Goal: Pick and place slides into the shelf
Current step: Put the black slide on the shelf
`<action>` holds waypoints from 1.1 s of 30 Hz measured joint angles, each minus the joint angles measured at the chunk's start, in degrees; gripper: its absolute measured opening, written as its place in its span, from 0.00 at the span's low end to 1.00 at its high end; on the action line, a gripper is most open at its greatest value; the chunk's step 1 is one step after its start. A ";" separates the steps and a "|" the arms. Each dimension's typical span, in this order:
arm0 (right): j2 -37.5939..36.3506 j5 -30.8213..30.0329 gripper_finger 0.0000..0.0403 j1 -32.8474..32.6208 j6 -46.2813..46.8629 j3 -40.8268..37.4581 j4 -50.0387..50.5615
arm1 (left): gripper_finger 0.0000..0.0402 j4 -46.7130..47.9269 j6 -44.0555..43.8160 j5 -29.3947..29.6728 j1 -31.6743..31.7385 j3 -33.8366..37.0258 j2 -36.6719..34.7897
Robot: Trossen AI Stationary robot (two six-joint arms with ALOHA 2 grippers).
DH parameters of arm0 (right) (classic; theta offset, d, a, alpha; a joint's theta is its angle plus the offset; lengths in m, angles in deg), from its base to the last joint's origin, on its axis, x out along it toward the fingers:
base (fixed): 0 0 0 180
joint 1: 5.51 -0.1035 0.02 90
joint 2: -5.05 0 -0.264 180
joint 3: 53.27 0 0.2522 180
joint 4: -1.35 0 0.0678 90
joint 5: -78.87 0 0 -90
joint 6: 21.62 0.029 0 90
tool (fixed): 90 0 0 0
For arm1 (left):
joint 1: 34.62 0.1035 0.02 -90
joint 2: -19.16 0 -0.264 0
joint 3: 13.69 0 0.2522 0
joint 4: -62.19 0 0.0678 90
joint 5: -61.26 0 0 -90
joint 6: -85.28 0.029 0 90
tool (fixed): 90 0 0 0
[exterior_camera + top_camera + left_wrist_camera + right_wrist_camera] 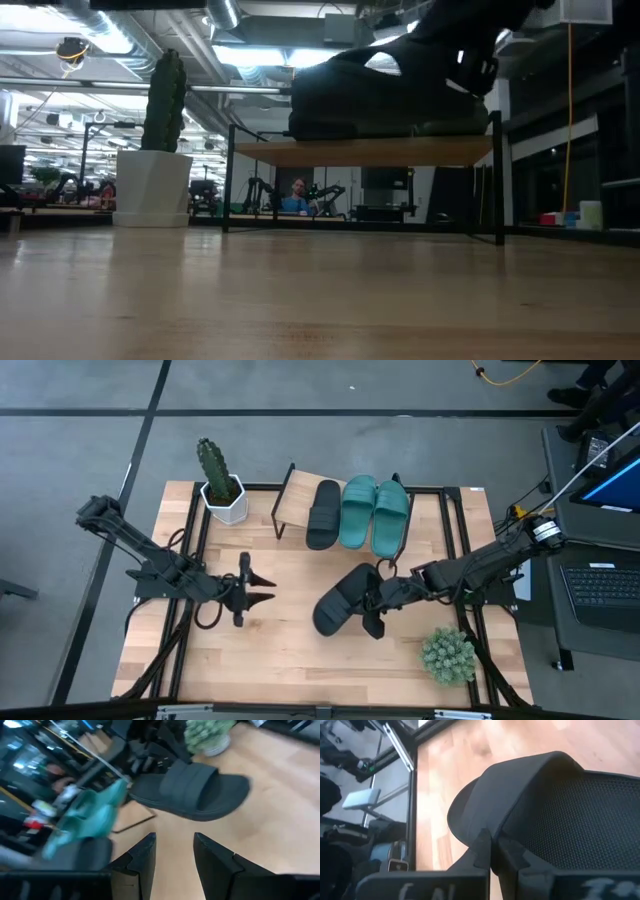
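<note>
Slides number four in the high view: one black slide [323, 513] and two teal-green slides [375, 511] lie side by side on the slanted shelf [292, 497], while a second black slide [343, 600] is clamped by its side edge near the strap between the fingers of the right gripper [378, 600], toe pointing to one side of them and sole clear of the tabletop [290, 650] in the low view. The right wrist view alone shows its textured footbed. The left gripper [262, 587] hovers over bare wood, fingers [139, 862] apart and empty, the held slide ahead of them. One cactus pot [222, 495] and one small bushy plant [447, 655] stand nearby. No writing is readable.
</note>
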 joint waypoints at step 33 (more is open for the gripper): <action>3.13 -2.88 0.03 1.31 -1.51 0.09 -10.75 | 0.31 -29.90 31.88 9.43 -3.42 -0.15 20.93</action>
